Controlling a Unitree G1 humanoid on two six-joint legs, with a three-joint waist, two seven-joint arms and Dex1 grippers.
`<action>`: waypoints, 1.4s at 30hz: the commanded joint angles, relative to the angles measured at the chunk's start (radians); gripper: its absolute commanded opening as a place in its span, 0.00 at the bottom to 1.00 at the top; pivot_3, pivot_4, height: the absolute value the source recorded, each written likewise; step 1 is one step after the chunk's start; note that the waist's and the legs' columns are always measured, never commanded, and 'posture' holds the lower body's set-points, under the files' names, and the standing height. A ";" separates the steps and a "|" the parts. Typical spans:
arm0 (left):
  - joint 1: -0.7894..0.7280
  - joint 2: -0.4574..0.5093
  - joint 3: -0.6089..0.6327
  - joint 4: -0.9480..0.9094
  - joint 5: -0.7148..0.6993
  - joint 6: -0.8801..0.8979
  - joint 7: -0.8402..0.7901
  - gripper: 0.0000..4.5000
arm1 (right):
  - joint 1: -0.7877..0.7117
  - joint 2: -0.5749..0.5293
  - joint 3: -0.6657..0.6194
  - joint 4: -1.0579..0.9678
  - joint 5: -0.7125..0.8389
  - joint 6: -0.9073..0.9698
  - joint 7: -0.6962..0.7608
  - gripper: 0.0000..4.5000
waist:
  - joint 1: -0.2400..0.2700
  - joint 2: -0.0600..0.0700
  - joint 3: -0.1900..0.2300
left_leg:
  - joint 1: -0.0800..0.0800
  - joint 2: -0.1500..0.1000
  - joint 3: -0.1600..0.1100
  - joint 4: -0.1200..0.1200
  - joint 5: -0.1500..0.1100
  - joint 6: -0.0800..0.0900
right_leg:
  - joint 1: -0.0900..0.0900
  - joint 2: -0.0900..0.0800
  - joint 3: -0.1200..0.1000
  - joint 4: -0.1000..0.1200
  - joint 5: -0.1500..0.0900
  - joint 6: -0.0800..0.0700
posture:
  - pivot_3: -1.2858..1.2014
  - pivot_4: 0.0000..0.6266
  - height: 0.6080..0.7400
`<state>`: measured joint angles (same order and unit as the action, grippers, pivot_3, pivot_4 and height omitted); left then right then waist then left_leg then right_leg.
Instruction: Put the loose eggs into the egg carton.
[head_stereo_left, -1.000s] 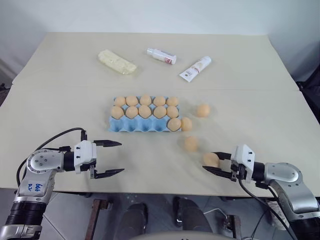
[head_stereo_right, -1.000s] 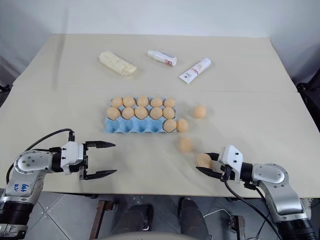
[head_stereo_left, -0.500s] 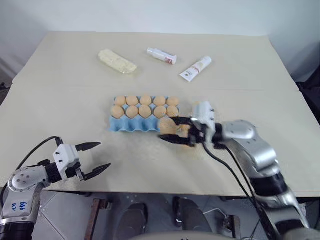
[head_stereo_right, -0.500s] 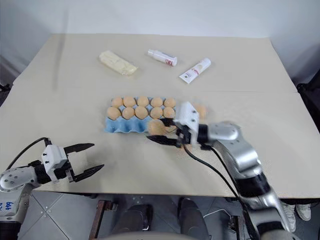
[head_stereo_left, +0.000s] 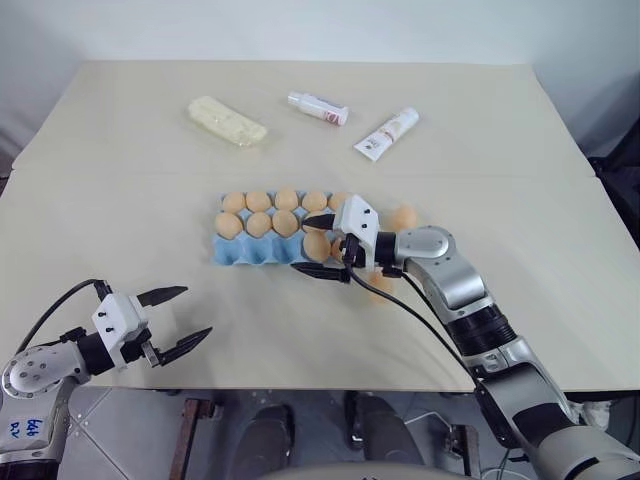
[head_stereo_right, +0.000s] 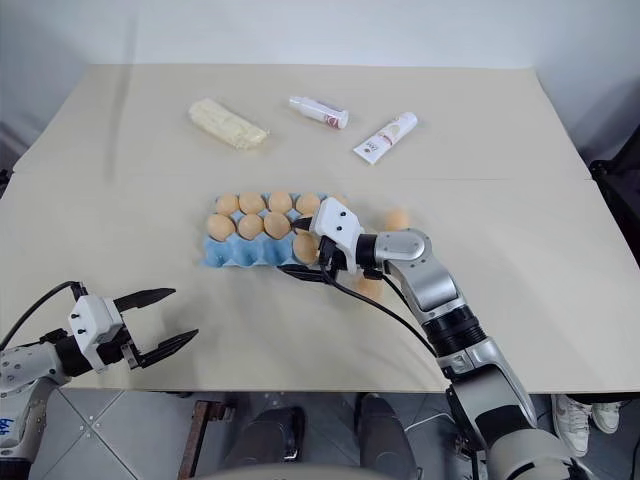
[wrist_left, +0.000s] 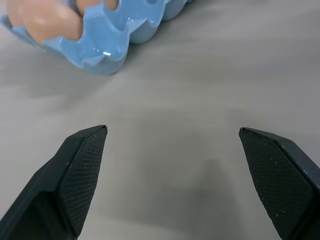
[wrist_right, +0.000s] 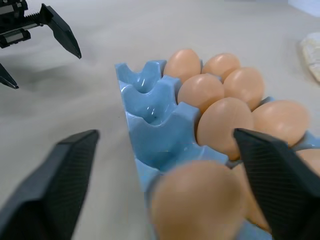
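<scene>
1. Left eye view: egg carton (head_stereo_left: 262, 253) mid-table; back two rows look filled, near row mostly empty.
2. Right gripper (head_stereo_left: 320, 245), fingers spread, egg (head_stereo_left: 316, 245) between them over the near row.
3. Loose eggs (head_stereo_left: 404, 217) remain right of the carton.
4. Left gripper (head_stereo_left: 178, 321) spread, empty, idle.

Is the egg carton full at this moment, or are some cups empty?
Not full. The egg carton shows empty blue cups along its near row, beside the egg between the open right gripper's fingers.
</scene>
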<state>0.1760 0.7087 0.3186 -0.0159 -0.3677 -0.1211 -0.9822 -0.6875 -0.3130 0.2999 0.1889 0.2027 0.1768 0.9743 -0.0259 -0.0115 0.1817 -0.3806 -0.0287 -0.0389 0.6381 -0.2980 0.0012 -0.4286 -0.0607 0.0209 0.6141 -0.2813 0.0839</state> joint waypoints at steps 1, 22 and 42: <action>-0.028 0.000 0.004 -0.045 -0.025 0.018 0.010 1.00 | 0.049 -0.056 -0.068 -0.176 0.078 0.005 0.056 0.99 | -0.001 0.000 0.000 | 0.000 0.000 0.000 0.000 0.000 0.000 | 0.000 0.000 0.000 0.001 0.000 0.000 | 0.52 0.24 1.00; -0.327 -0.059 -0.270 0.021 0.005 0.069 -0.106 1.00 | 0.860 -0.385 -0.571 -0.493 0.154 -0.097 0.029 0.99 | 0.017 0.000 0.000 | 0.013 0.002 0.000 0.009 0.000 0.000 | 0.016 0.001 0.001 0.004 0.000 0.000 | 0.52 0.24 1.00; -0.303 -0.041 -0.211 0.016 0.006 0.060 -0.089 1.00 | 0.479 -0.236 -0.197 -0.308 0.025 0.031 -0.094 0.99 | 0.024 0.000 0.000 | 0.010 0.002 0.000 0.008 0.000 0.001 | 0.013 0.001 0.001 0.000 0.002 0.000 | 0.52 0.24 1.00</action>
<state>-0.1356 0.6509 0.0785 0.0436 -0.3507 -0.0566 -1.0806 -0.1924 -0.5588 0.0942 -0.1204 0.2341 0.2239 0.8875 -0.0019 -0.0110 0.1819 -0.3709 -0.0268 -0.0388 0.6458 -0.2978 0.0020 -0.4158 -0.0599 0.0223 0.6144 -0.2793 0.0838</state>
